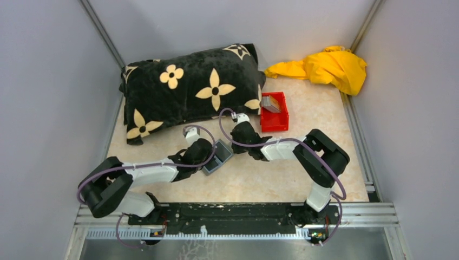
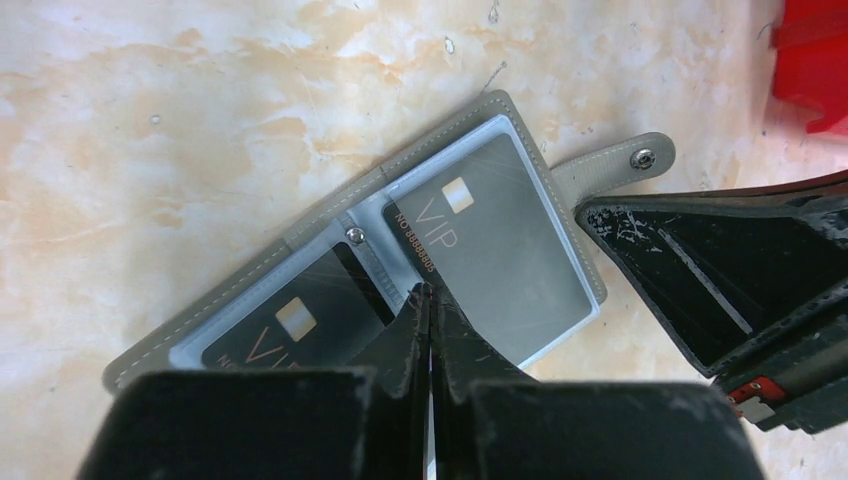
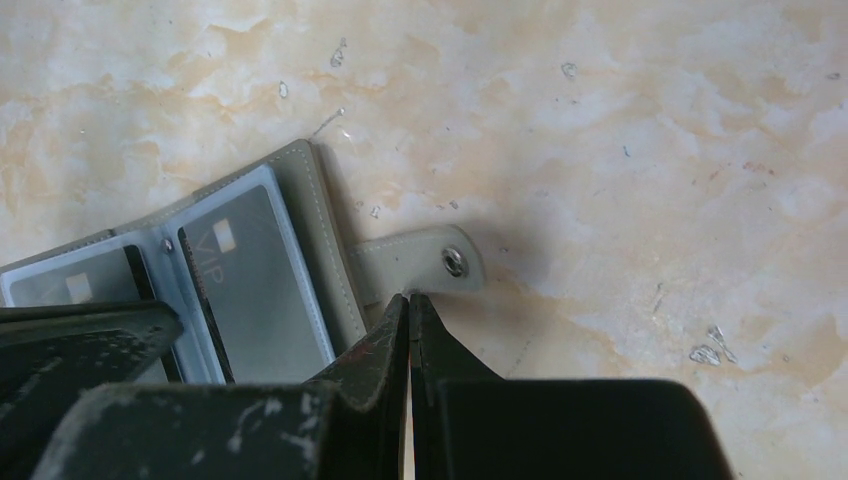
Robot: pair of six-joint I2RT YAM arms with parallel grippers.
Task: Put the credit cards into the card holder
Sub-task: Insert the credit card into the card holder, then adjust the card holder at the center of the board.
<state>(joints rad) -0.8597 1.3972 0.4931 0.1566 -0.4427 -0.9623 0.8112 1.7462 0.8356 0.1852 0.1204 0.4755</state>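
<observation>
- The small grey folding card holder (image 1: pixel 218 157) lay open and flat on the beige marble-patterned table top (image 1: pixel 319 116), between the two arms and near the table's middle.
- Its strap with a metal snap (image 3: pixel 420 262) stuck out sideways, flat on the table.
- Two dark grey credit cards marked "VIP" sat inside the holder's clear sleeves, one in the right sleeve (image 2: pixel 490 250) and one in the left sleeve (image 2: pixel 290 330).
- More grey cards (image 1: pixel 270 104) stood stacked, leaning, in the small red plastic bin (image 1: pixel 273 125), which sat just beyond the holder to its right.
- The left gripper (image 2: pixel 430 300) had its fingers pressed together with nothing between them; its tips hung over the near edge of the right sleeve, beside the holder's fold. Whether they touched the sleeve could not be told.
- The right gripper (image 3: pixel 410 305) was likewise pinched closed and empty, its tips just beside the snap strap.
- A black plush pillow with cream flowers (image 1: pixel 195 92) lay at the back left, and a crumpled yellow cloth (image 1: pixel 325 67) in the back right corner.
</observation>
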